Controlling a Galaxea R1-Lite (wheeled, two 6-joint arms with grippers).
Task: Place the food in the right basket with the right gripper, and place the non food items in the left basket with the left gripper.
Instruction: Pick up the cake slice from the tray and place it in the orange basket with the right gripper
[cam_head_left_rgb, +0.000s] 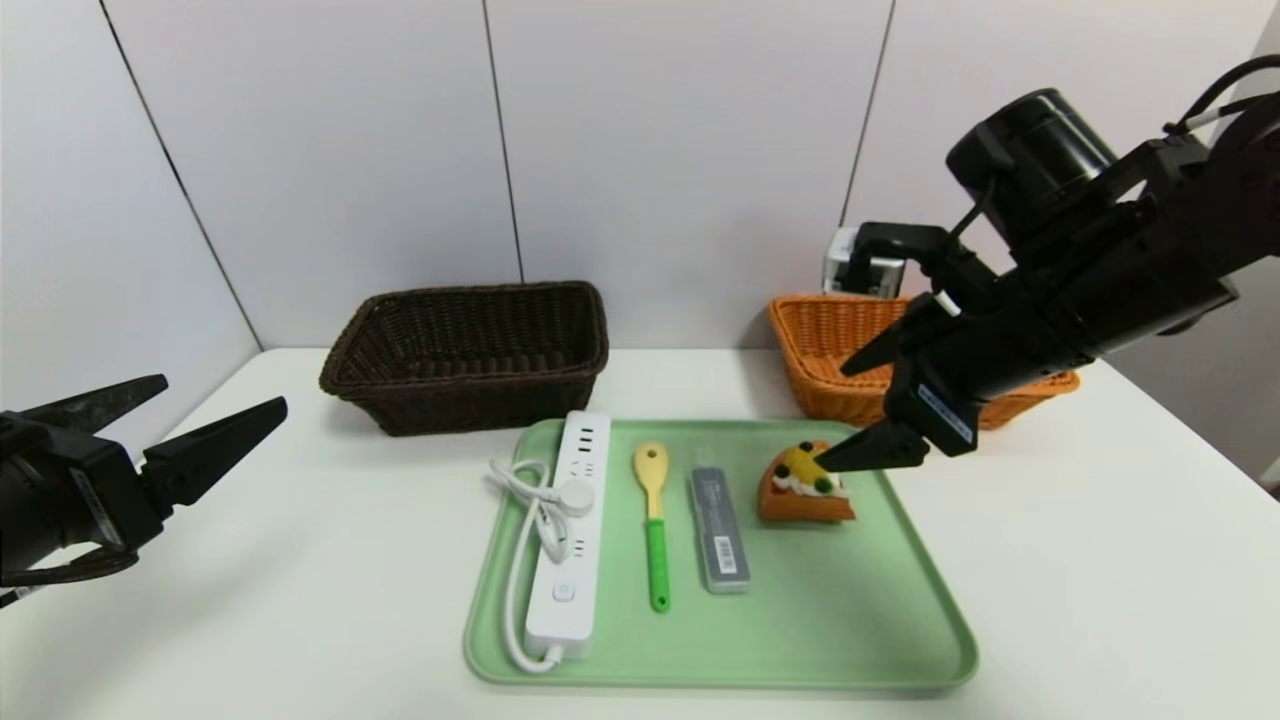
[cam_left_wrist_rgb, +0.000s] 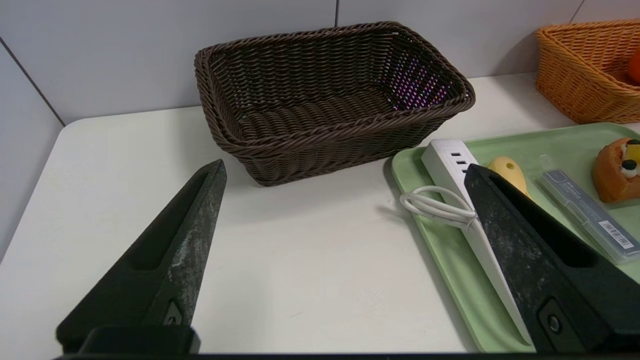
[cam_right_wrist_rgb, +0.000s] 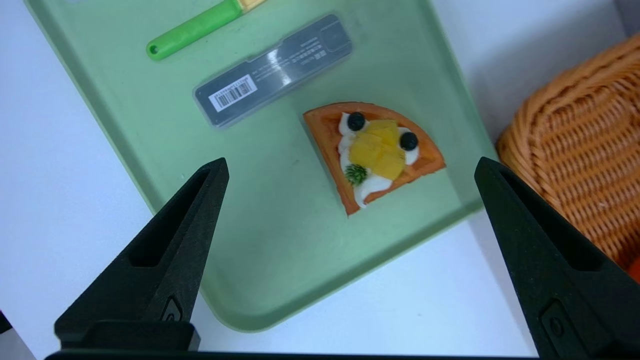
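Note:
A green tray (cam_head_left_rgb: 900, 620) carries a white power strip (cam_head_left_rgb: 570, 530), a yellow spoon with a green handle (cam_head_left_rgb: 654, 520), a grey case (cam_head_left_rgb: 718, 528) and an orange waffle slice with fruit (cam_head_left_rgb: 803, 487). My right gripper (cam_head_left_rgb: 848, 415) hovers open above the tray's right edge, just over the waffle slice (cam_right_wrist_rgb: 372, 150), holding nothing. My left gripper (cam_head_left_rgb: 220, 395) stands open at the table's left edge, far from the tray, empty. The dark brown basket (cam_head_left_rgb: 470, 350) is at the back left, the orange basket (cam_head_left_rgb: 830, 350) at the back right.
White table (cam_head_left_rgb: 300, 580) with walls close behind both baskets. A small orange item (cam_left_wrist_rgb: 635, 65) shows inside the orange basket (cam_left_wrist_rgb: 585, 70). A grey device (cam_head_left_rgb: 862, 268) is mounted on my right arm. The power strip's coiled cord (cam_left_wrist_rgb: 440, 207) hangs over the tray's left rim.

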